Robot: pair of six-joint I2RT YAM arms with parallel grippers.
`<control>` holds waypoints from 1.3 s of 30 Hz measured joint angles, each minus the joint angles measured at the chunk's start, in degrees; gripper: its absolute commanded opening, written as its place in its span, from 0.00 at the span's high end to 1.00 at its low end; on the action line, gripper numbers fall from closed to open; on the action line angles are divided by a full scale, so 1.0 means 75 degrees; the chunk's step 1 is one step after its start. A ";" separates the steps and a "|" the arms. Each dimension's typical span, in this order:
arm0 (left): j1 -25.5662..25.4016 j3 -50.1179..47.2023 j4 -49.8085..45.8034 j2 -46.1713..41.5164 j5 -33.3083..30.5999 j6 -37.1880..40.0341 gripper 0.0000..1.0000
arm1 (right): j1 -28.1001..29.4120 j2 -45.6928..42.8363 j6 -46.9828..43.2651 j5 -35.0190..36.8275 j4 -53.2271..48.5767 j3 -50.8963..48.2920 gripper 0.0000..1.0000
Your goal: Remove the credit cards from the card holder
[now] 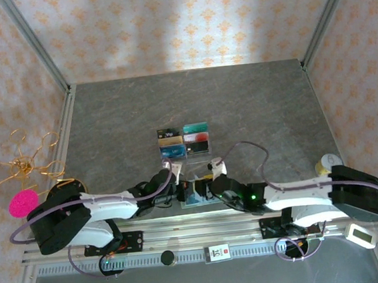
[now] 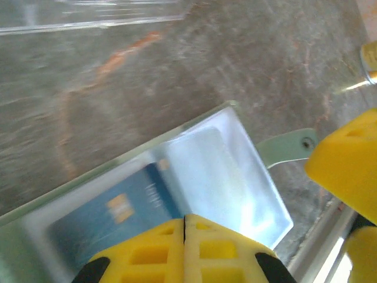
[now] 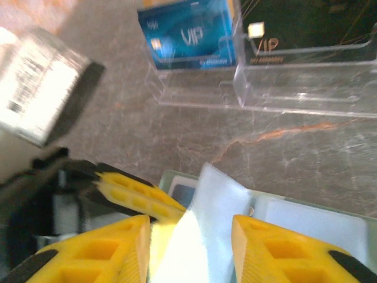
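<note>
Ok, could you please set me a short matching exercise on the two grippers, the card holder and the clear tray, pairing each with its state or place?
Things:
1. left gripper
2. right gripper
3. card holder
4. clear tray

States or places:
A. farther back on the table, cards inside
B. fingers apart
C. unfolded, at both grippers
D. fingers shut together

Pairs: 1-D, 2-B, 3-C, 4-A.
</note>
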 measured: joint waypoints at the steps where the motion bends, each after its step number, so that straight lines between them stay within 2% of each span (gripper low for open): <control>1: -0.0064 0.0137 0.0003 0.0125 0.0050 0.0003 0.97 | 0.0000 -0.0294 0.0099 0.0067 -0.0082 -0.0079 0.60; 6: -0.0533 0.1134 -0.0117 0.1154 0.0417 0.0224 0.97 | 0.0000 -0.1807 0.0580 0.0382 -0.0720 -0.0513 0.60; 11: -0.0615 0.1667 -0.0189 0.2075 0.0749 0.0347 0.98 | 0.0000 -0.2865 0.0880 0.0548 -0.1472 -0.0883 0.60; 13: -0.0615 0.1623 -0.0300 0.1999 0.0743 0.0341 0.97 | 0.0000 -0.3112 0.0962 0.0548 -0.1588 -0.0901 0.60; 16: -0.0612 0.1250 -0.0402 0.1043 0.0408 0.0318 1.00 | 0.0000 -0.3206 0.0985 0.0501 -0.1588 -0.0898 0.63; 18: -0.0545 0.0793 -0.0417 -0.0090 0.0093 0.0297 1.00 | -0.0003 -0.3054 0.0979 0.0364 -0.1562 -0.0886 0.64; 20: -0.0356 0.0388 -0.0414 -0.0944 -0.0108 0.0248 1.00 | -0.0067 -0.2707 0.0918 0.0050 -0.1478 -0.0810 0.70; 23: 0.0038 -0.0216 -0.0408 -0.1550 -0.0271 0.0157 1.00 | -0.0437 -0.1760 0.0866 -0.0825 -0.1163 -0.0527 0.77; 27: 0.0146 -0.0676 -0.0632 -0.1361 -0.0338 0.0140 1.00 | -0.1000 -0.0274 0.0906 -0.2206 -0.0452 -0.0108 0.79; 31: 0.0230 -0.0720 -0.0702 -0.1078 -0.0385 0.0181 1.00 | -0.1090 0.0793 0.1026 -0.3127 -0.0128 0.0309 0.79; 39: 0.0347 -0.0720 -0.0761 -0.1011 -0.0458 0.0469 1.00 | -0.1341 0.1247 0.1440 -0.3564 -0.0047 0.0469 0.78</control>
